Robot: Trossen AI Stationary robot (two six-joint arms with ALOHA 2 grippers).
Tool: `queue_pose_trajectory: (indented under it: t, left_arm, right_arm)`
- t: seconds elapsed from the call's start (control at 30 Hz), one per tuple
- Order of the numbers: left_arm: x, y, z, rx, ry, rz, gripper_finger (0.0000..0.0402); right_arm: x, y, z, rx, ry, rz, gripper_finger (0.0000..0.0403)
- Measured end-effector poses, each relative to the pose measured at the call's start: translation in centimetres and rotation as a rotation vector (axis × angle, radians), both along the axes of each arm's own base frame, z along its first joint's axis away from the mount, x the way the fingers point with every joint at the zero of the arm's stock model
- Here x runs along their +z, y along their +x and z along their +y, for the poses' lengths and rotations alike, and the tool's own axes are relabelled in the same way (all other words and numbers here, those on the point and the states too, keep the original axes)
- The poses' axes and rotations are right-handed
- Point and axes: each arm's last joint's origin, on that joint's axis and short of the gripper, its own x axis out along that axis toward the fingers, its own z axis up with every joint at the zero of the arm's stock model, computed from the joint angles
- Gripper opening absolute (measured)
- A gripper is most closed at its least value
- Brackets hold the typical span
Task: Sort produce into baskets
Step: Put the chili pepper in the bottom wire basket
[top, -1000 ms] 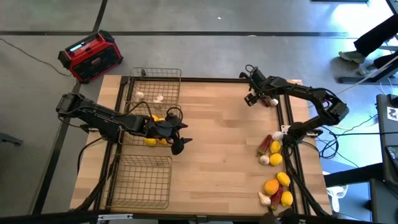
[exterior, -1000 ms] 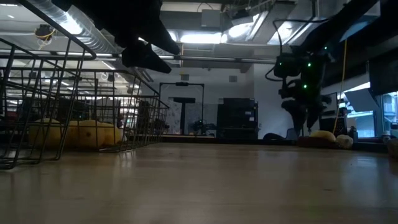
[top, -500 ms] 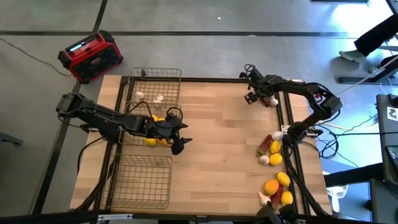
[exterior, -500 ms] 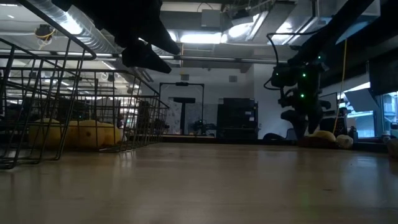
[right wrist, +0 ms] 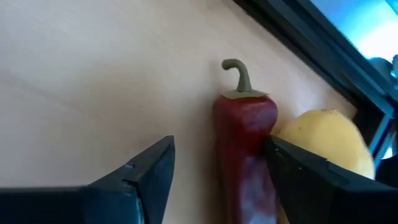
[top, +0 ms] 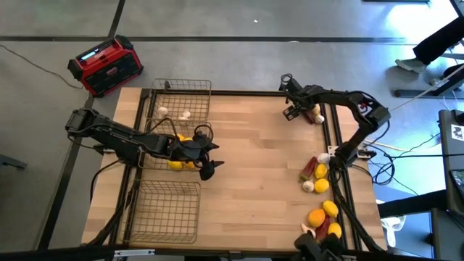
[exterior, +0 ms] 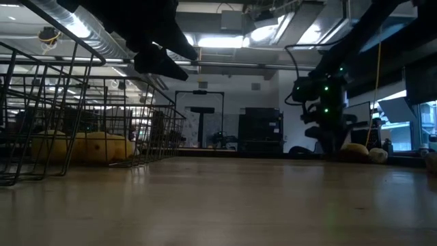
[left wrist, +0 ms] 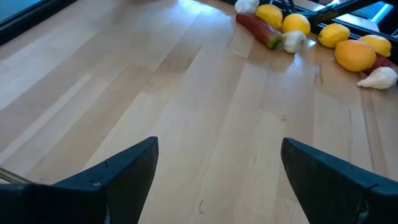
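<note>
Red chili pepper: between parted right gripper jaws, ungrasped, touching one finger; lemon alongside; worktop's 1 o'clock corner.

Red chili touching yellow lemon.

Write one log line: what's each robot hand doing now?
right gripper: closing around chili, beside lemon | left gripper: open, empty, waiting by basket

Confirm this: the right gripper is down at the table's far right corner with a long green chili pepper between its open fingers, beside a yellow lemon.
One thing is wrong: the long chili pepper between the right gripper's open fingers is red, not green; only its curled stem is green. The right wrist view shows it, with the yellow lemon beside it.
</note>
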Motion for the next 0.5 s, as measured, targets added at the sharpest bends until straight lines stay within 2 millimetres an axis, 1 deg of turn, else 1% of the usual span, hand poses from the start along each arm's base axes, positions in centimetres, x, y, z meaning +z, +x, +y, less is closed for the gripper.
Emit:
queue_pose_trajectory:
  t: [0.2, 0.5]
  left_arm:
    - [0.0, 0.0, 0.0, 0.0, 0.0, 0.0, 0.0336]
    - [-0.01, 0.0, 0.0, 0.0, 0.001, 0.001, 0.0336]
  right_arm:
    - [-0.52, 0.62, -0.87, -0.004, 0.072, 0.089, 0.0241]
    - [-0.52, 0.21, -0.21, 0.001, 0.174, 0.135, 0.0241]
